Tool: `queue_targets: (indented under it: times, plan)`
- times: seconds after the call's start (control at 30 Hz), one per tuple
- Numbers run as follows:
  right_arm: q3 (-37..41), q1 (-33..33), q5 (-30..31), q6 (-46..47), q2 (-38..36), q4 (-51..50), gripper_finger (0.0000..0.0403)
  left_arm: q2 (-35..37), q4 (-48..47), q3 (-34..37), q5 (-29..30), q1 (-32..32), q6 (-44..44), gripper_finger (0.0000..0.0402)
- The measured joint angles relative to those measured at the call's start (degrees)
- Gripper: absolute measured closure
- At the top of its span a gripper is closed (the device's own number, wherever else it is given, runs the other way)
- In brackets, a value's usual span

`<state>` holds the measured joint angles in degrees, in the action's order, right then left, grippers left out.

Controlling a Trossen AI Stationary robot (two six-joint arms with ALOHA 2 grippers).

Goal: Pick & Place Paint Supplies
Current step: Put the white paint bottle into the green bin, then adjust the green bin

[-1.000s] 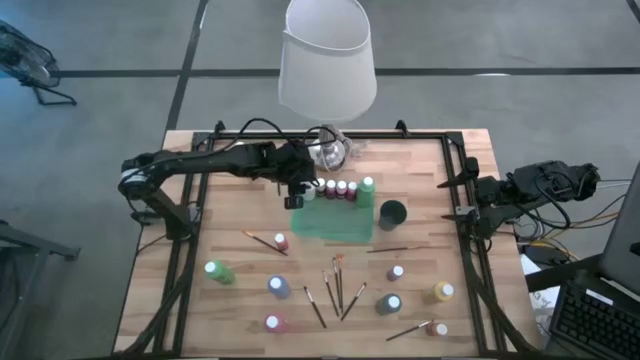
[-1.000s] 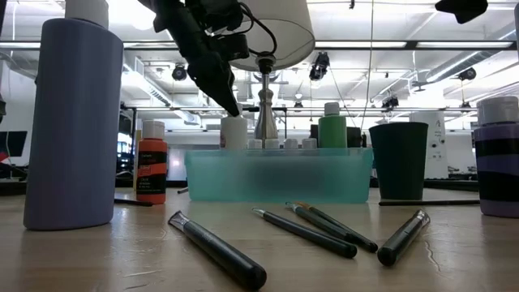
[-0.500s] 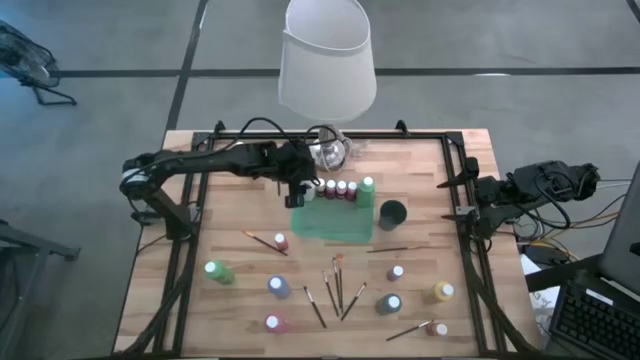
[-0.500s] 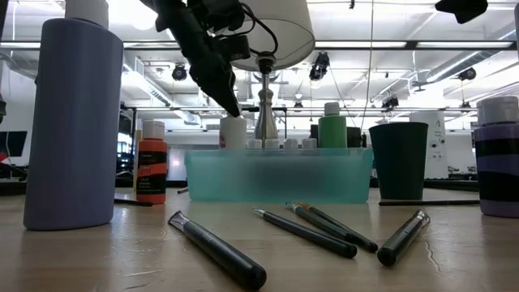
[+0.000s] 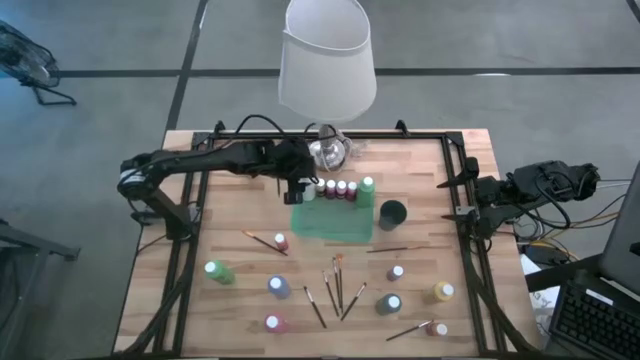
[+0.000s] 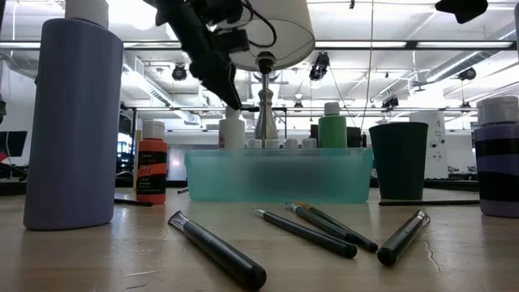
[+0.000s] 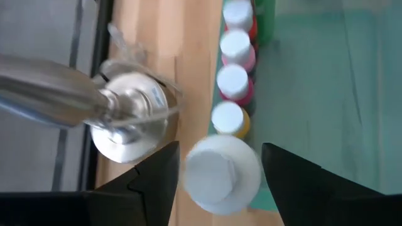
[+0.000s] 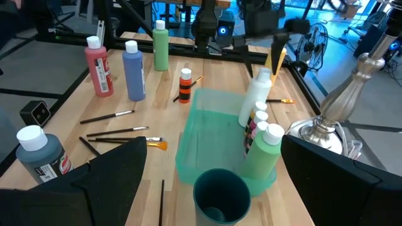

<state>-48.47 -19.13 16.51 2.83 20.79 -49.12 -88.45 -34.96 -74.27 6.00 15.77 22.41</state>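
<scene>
White bottle (image 7: 221, 171) stands in the far-left corner of the teal bin (image 5: 335, 222), at the end of a row of four small capped bottles (image 5: 335, 188) and one green bottle (image 5: 367, 186) along the bin's far wall. Left pincer (image 5: 297, 187) hovers over it, jaws spread wide on either side of the cap, holding nothing; judged just placed. Left to do, near side of the bin on the counter (image 5: 230, 215): about nine bottles, several brushes (image 5: 336, 285). Right pincer (image 5: 470, 197) waits wide open, right of the bin
</scene>
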Motion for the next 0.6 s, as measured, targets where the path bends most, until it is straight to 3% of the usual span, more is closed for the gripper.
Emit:
queue_targets:
  times: [0.23,0.4,0.6]
  plan:
    - [0.0,0.0,0.0,0.1,0.0,0.0,0.0039,4.4,-2.6,-5.7,-0.6,-0.5,-0.4,0.0172]
    - [0.0,0.0,0.0,0.0,0.0,0.0,0.0039,6.8,-5.0,-10.4,-7.2,-2.6,-1.4,0.0172]
    - [0.0,0.0,0.0,0.0,0.0,0.0,0.0039,6.1,-6.6,-8.4,-11.3,-9.8,-1.2,0.0195]
